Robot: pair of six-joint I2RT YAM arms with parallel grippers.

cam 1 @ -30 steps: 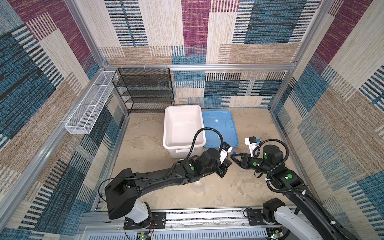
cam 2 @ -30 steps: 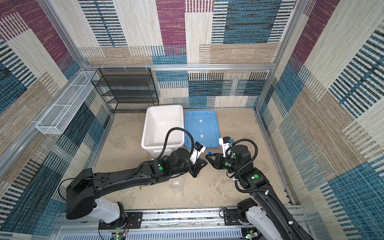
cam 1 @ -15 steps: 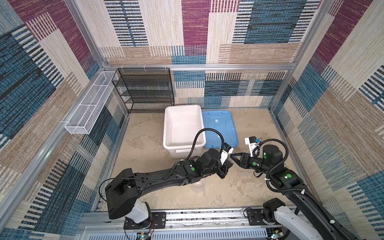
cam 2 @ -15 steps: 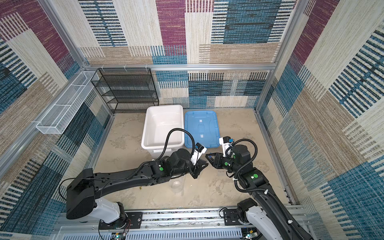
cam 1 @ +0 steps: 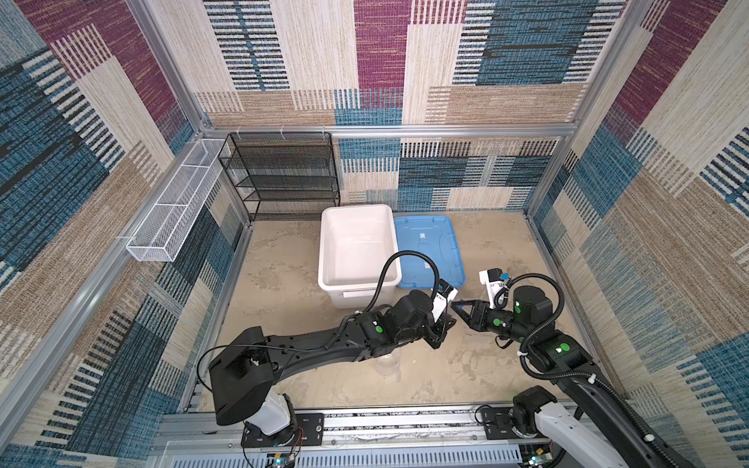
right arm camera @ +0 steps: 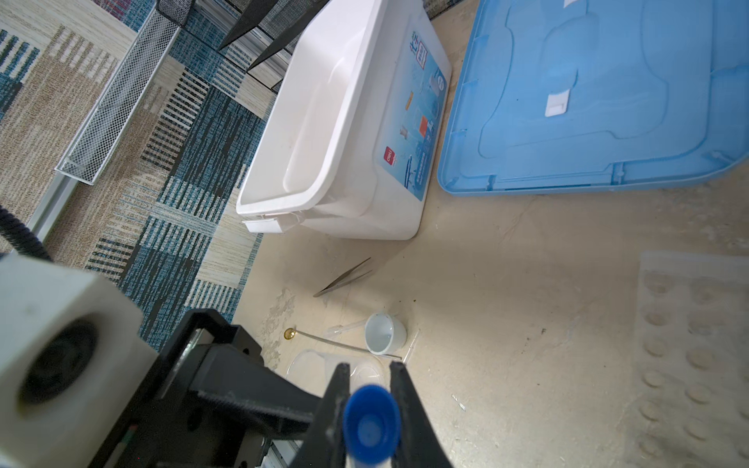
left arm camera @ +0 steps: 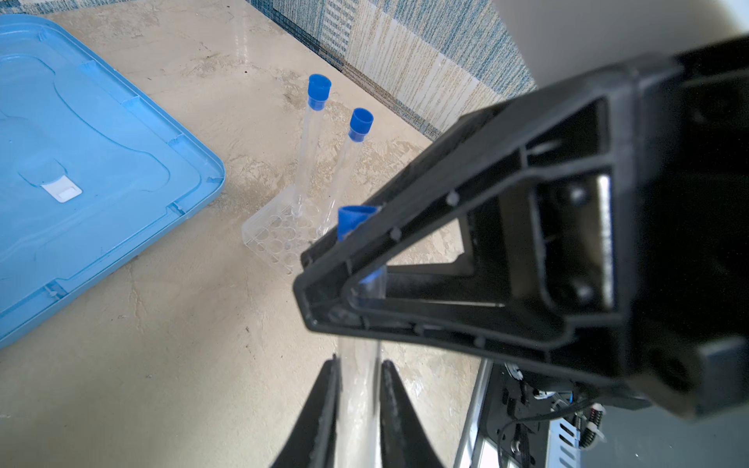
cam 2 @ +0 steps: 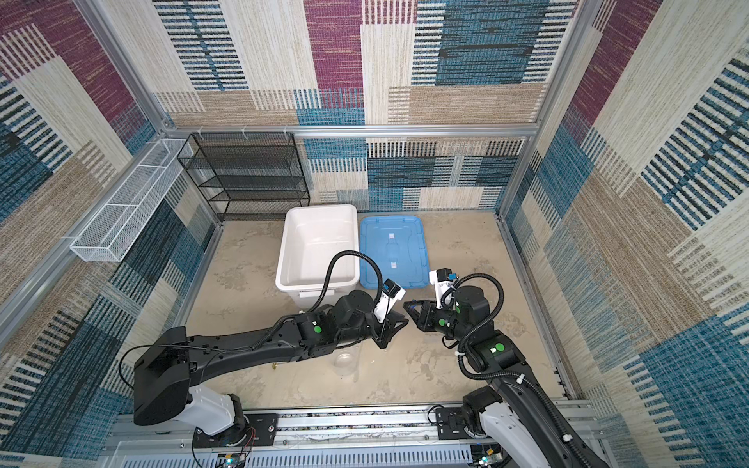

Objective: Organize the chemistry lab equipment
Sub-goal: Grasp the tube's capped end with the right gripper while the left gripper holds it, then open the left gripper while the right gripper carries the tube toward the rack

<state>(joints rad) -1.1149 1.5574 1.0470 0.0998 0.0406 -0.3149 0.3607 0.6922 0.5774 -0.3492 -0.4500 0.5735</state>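
Two grippers meet on one blue-capped test tube (left arm camera: 358,227): the right gripper (right arm camera: 367,405) clamps its capped end, the left gripper (left arm camera: 358,405) flanks its clear body, grip unclear.

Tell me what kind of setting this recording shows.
Probably a robot test cell staged as a lab bench: patterned fabric walls on aluminium framing, a clear plastic tube rack holding blue-capped test tubes, and a black mesh shelf.

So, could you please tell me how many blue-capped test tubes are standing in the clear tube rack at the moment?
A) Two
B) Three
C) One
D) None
A: the left wrist view shows two test tubes standing in the clear tube rack, while the third test tube sits between the two grippers.
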